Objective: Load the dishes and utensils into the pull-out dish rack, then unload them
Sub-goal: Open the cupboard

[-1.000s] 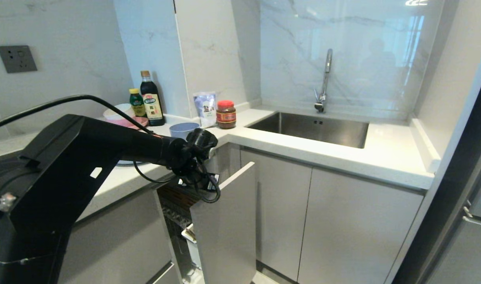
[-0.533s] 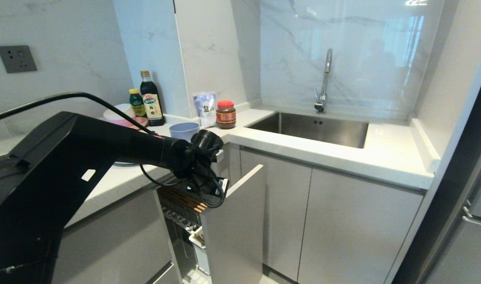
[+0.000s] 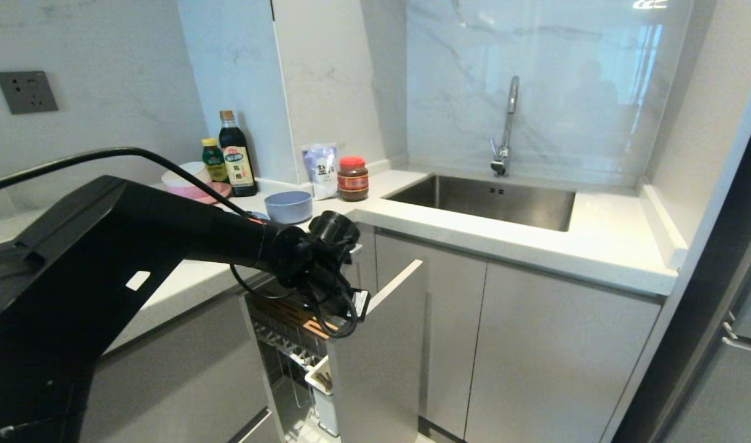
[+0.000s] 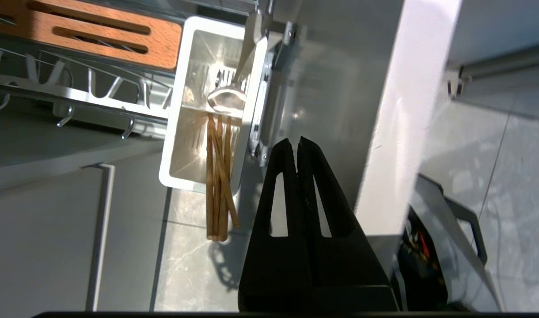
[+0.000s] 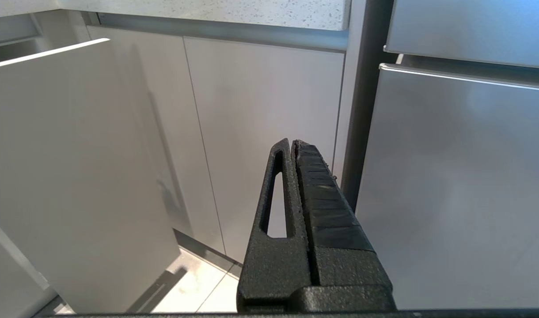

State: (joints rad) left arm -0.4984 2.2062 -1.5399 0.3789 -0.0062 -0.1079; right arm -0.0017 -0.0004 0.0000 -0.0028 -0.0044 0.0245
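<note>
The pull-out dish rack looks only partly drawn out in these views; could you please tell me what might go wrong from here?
1. The left end effector is shut, pressed behind the white cabinet front rather than gripping it, so it could slip off the pull-out dish rack.
2. The chopsticks lean out over the caddy rim; a jolt might tip them out.
3. The small blue bowl sits near the counter edge, close to the arm.

Pull-out dish rack (image 3: 301, 344) stood drawn out from under counter: chrome wire basket, slotted wooden strip (image 4: 88, 33) along top, white utensil caddy (image 4: 207, 110) just behind narrow white cabinet front (image 3: 381, 357). Wooden chopsticks (image 4: 218, 176) and silver spoon (image 4: 234, 88) stood in caddy. Small pale blue bowl (image 3: 288, 206) sat upright on counter near rack.
</note>
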